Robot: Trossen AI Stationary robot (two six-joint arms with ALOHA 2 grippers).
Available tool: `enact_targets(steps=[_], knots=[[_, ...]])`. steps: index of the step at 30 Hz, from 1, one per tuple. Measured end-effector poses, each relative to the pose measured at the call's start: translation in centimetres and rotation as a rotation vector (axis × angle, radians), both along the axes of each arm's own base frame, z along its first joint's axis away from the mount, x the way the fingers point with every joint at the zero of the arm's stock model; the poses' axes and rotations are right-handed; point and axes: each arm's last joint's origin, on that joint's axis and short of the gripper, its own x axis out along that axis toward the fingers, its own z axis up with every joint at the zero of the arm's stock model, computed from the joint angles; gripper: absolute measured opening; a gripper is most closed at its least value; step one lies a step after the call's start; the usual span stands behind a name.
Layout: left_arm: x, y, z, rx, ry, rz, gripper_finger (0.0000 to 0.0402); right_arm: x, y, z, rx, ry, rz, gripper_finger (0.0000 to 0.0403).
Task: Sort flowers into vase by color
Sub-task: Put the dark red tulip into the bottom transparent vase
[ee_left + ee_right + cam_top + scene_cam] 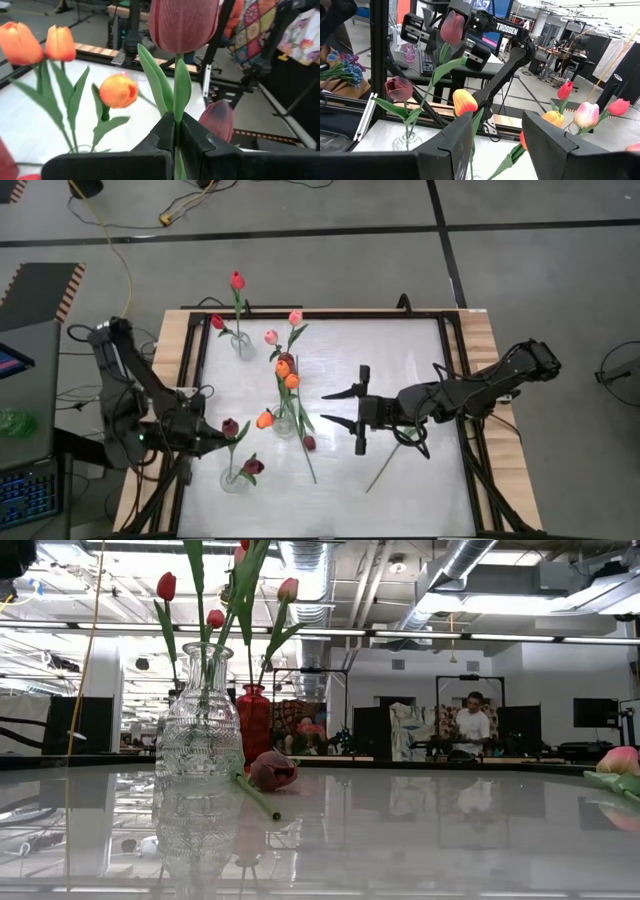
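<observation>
My left gripper (212, 438) at the table's near left is shut on a dark maroon tulip (182, 22), whose head (230, 427) is above a clear vase (233, 478) that holds another maroon tulip (252, 467). The held stem's lower end shows below the fingers. Orange tulips (290, 380) stand in the middle vase (284, 420), red ones (237, 280) in the far-left vase (242, 345), and pink ones (271, 337) between these. My right gripper (340, 407) hangs open right of the middle vase, with nothing between its fingers. My left gripper pinches the tulip's green stem (176, 120) between its two fingers, a little below the head, where two leaves rise beside it. The fingers come roughly level from the table's left side and lie across the stem. The stem stands upright, head above the fingers, clear of the table.
A loose maroon tulip (309, 442) lies on the table by the middle vase. A loose tulip lies under my right arm. In the low view a pink tulip (618, 760) lies at the right edge. A person (470, 725) stands far behind the table.
</observation>
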Motion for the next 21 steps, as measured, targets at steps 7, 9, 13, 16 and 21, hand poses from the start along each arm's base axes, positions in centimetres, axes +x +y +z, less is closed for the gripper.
enact_targets(steps=[7, 9, 13, 16, 21], knots=[[-0.1, -0.8, -1.4, 0.007, 0.042, 0.054, 0.0000, 0.0, 0.0, 0.0, 0.000, 0.000, 0.000, 0.0198], [0.1, -1.1, -1.6, 0.002, 0.048, 0.057, 0.0000, 0.0, 0.0, 0.0, 0.000, 0.000, 0.000, 0.0198], [0.4, -1.7, -2.1, 0.017, 0.069, 0.045, 0.0000, 0.0, 0.0, 0.0, 0.000, 0.000, 0.000, 0.0198], [0.5, -2.0, -2.4, 0.025, 0.085, 0.030, 0.0000, 0.0, 0.0, 0.0, 0.000, 0.000, 0.000, 0.0198], [0.6, -2.3, -2.6, -0.006, 0.109, 0.004, 0.0000, 0.0, 0.0, 0.0, -0.001, 0.000, 0.000, 0.0198]])
